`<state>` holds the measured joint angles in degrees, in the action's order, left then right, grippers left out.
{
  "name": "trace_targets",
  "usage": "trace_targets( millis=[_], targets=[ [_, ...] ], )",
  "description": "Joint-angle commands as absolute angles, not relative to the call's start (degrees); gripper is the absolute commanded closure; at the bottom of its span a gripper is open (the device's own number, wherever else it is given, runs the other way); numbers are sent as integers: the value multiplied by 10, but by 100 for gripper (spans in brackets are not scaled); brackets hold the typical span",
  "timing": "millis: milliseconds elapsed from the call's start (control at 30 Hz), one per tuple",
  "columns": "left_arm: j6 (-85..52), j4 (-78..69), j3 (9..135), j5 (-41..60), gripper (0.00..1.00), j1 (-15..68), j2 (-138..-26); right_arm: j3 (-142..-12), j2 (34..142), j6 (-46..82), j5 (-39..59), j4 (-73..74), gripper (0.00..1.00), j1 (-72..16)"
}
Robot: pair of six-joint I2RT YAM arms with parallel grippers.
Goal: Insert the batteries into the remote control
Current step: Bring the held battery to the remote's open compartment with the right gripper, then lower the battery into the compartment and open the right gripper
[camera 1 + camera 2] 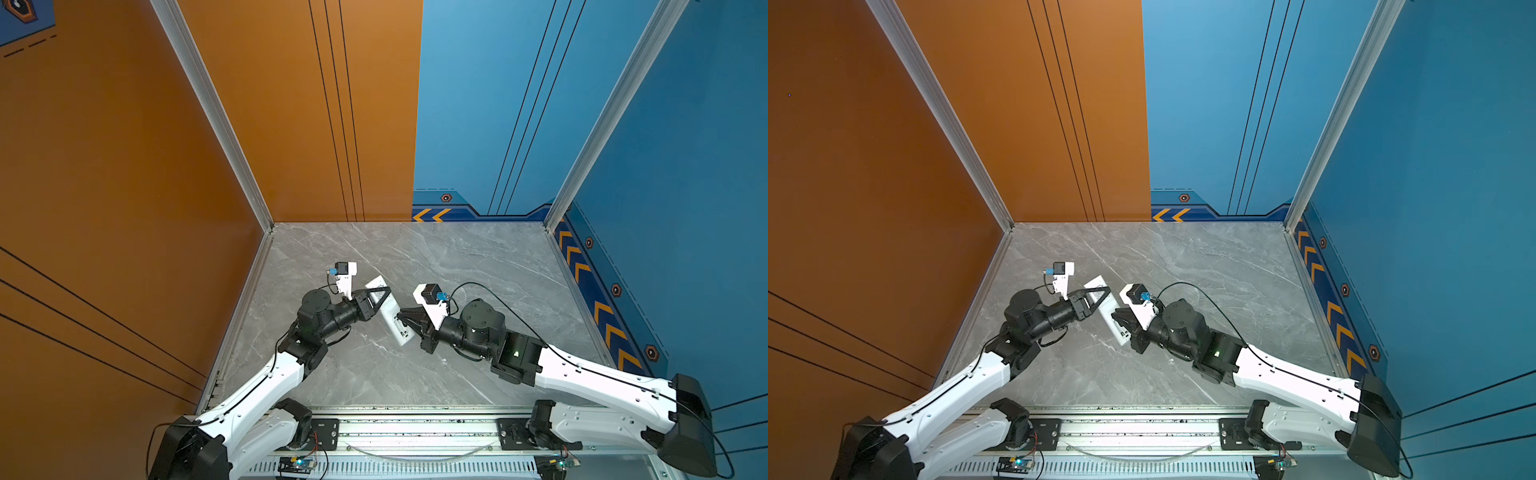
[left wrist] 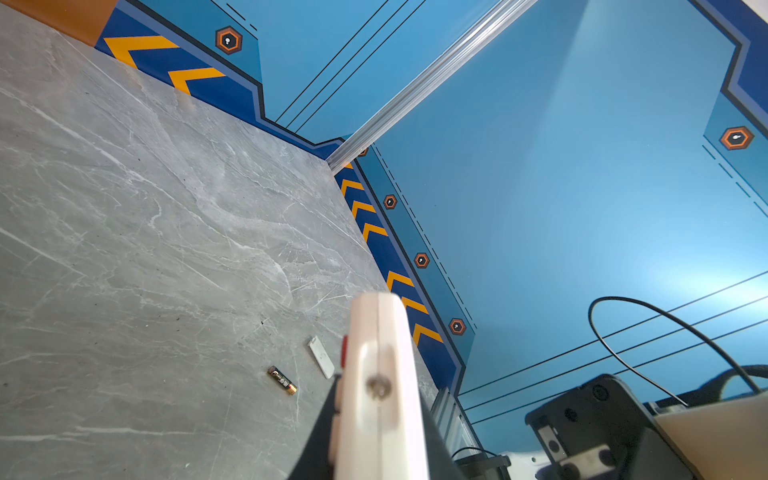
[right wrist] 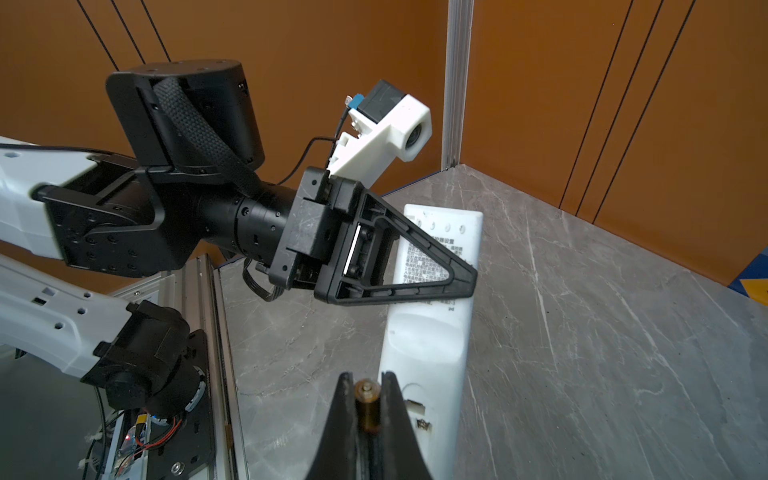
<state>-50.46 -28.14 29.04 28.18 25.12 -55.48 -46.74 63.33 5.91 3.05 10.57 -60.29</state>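
**Ana:** Two batteries to load. Where are they?

**Ben:** One battery (image 3: pixel 368 405) is pinched between the right jaws, its nub end showing just past their tips. The other battery (image 2: pixel 282 380) lies flat on the counter (image 2: pixel 124 249), near the small white cover (image 2: pixel 321 363), with nothing touching it.

**Ana:** And the remote?

**Ben:** The left jaws are clamped across the remote (image 3: pixel 428 345) towards its far end. They seem to hold it raised off the counter, its plain back turned to the right arm. In both top views its long axis runs from far left to near right.

**Ana:** So what does the next move turn on?

**Ben:** The recess (image 3: pixel 415 407) is at the remote's near end, the end closest to the right jaws. The held battery is just beside that opening and not seated yet. Its long axis looks roughly parallel to the remote's, so I'd judge that only a short sideways nudge into the slot is needed.

**Ana:** Any risk?

**Ben:** I can't read the polarity marks. There's also little room between the jaw tips and the recess wall, so the battery could catch on the edge.
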Motion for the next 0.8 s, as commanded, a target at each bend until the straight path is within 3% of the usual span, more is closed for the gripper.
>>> trace_targets(
  millis=[0, 767],
  targets=[
    [-515, -306, 307, 305, 100, 245, -543, -461, 642, 50, 42, 132, 100, -606],
    [-573, -365, 309, 329, 100, 229, -545, -436, 664, 56, 50, 183, 100, -598]
  ],
)
